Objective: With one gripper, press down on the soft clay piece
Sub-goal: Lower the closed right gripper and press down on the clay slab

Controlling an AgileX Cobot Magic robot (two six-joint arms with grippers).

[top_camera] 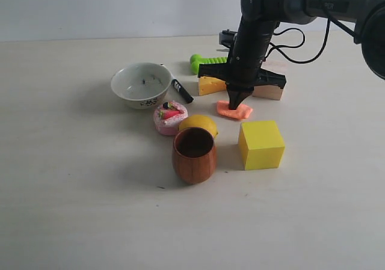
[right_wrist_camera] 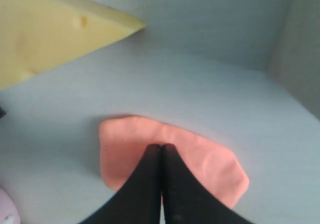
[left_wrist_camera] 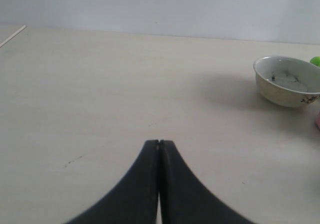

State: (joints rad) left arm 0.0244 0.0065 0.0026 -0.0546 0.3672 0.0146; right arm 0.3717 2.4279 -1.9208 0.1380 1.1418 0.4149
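The soft clay piece (top_camera: 234, 110) is a flat salmon-orange blob lying on the table between the cheese wedge and the yellow cube. My right gripper (top_camera: 233, 105) points straight down onto it, fingers shut together, tips at the clay's surface. In the right wrist view the shut black fingertips (right_wrist_camera: 160, 147) of the right gripper sit over the middle of the clay (right_wrist_camera: 210, 159), with nothing held between them. My left gripper (left_wrist_camera: 159, 142) is shut and empty, hovering over bare table far from the clay; it does not show in the exterior view.
A cheese wedge (top_camera: 210, 86) and a wooden block (top_camera: 269, 91) lie just behind the clay. A yellow cube (top_camera: 260, 144), a wooden cup (top_camera: 194, 155), a lemon (top_camera: 198, 124), a pink cake toy (top_camera: 169, 117), a white bowl (top_camera: 142, 85), a black marker (top_camera: 181, 91) and a green toy (top_camera: 207, 61) stand around.
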